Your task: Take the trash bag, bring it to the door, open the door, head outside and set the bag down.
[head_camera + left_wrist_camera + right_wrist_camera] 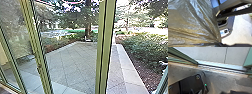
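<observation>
Grey-brown plastic of the trash bag (193, 22) is drawn into long folds that converge near the lower centre of the left wrist view, where its gathered end appears to be closed in the left hand (220, 43). The left hand is judged to be narrowed on that end; by such a grip the loose film is kept bunched and the load can hang in one piece. The bulk of the trash bag is spread directly beside the left hand, across the left half of the frame. Of the right hand (234, 92), at the bottom edge of the right wrist view, it cannot be told whether it is wide or narrow.

Farther out, the robot's dark base plate (188, 84) is placed just inside the metal threshold (218, 67). The gap between the green frame (183, 57) at upper left and the green panel (248, 58) at upper right is read as an open doorway. Beyond the green upright (108, 37) in the head view, paving (75, 67) is bordered by shrubs (140, 47). The carrying step is judged to be in hand; the thin film could be snagged on the door frame during passage.
</observation>
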